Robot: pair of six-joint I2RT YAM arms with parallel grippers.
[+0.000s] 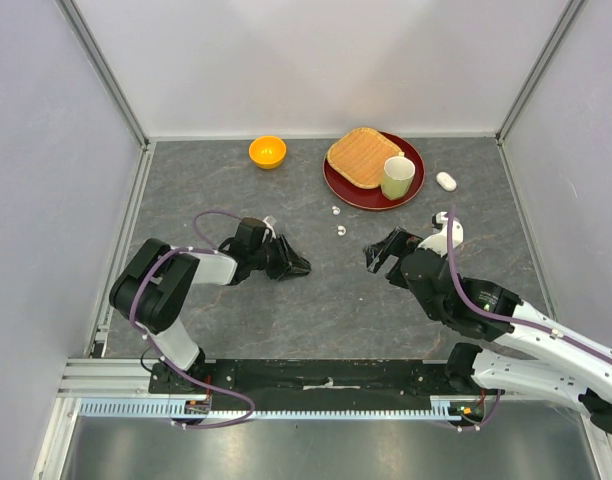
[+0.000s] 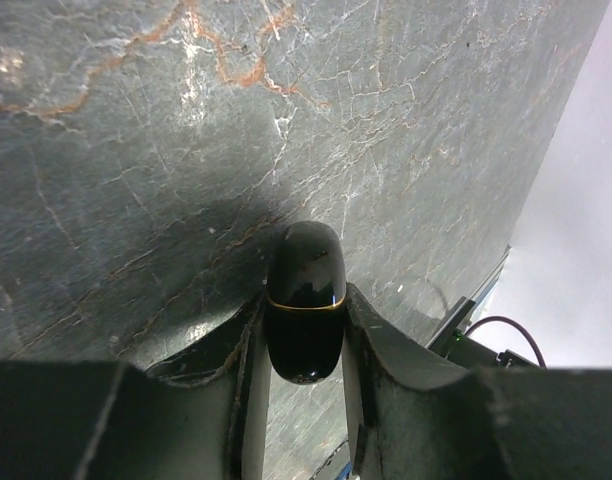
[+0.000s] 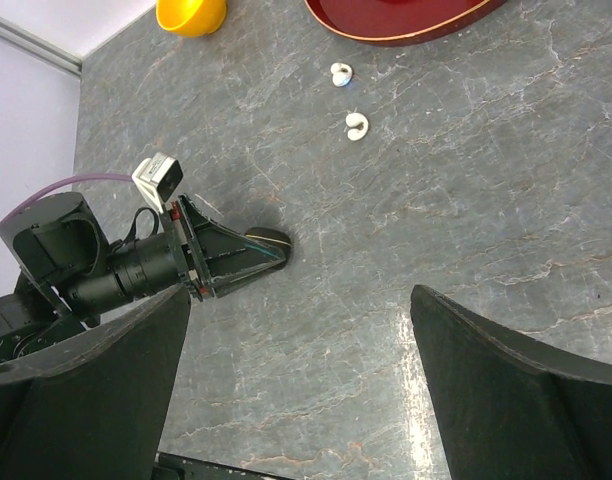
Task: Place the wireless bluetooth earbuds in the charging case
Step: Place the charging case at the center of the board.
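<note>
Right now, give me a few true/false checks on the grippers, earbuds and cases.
1. The left gripper is shut on the black case. True.
2. The right gripper holds an earbud. False: it is open and empty.
3. Two white earbuds lie on the table. True.
4. The orange bowl sits on the red plate. False: it stands on the table, left of the plate.
5. The white case lies right of the plate. True.

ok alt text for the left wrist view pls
The left gripper is shut on a glossy black charging case, oval with a thin gold seam, over the grey veined table. A dark cable shows at the lower right.
</note>
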